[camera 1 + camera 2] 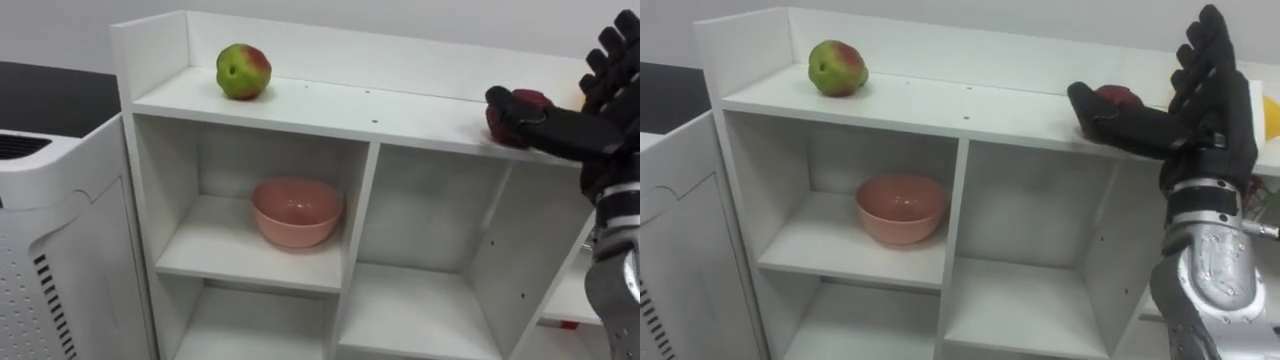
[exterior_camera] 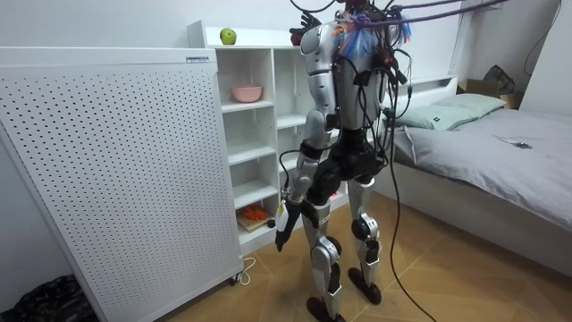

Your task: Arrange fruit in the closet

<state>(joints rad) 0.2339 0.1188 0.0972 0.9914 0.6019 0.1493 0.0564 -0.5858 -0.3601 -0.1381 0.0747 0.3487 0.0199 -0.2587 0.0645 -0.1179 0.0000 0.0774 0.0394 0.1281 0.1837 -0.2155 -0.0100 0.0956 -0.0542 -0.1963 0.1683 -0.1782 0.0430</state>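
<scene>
A green and red apple point(image 1: 243, 72) rests on the left of the white closet's top board point(image 1: 350, 105). Near the right end of that board lies a dark red fruit point(image 1: 528, 100). My right hand point(image 1: 1205, 110) is raised just right of it, fingers straight and pointing up, while the thumb reaches across the front of the red fruit without touching it yet. A pink bowl point(image 1: 296, 210) sits in the upper left compartment. In the room view I stand facing the closet, and my left hand point(image 2: 281, 234) hangs low by my side.
A white perforated panel point(image 2: 107, 179) stands against the closet's left side. Something yellow point(image 1: 1270, 115) shows on the top board behind my right hand. Orange items point(image 2: 255, 215) lie on a low shelf. A bed point(image 2: 483, 134) stands at the room view's right.
</scene>
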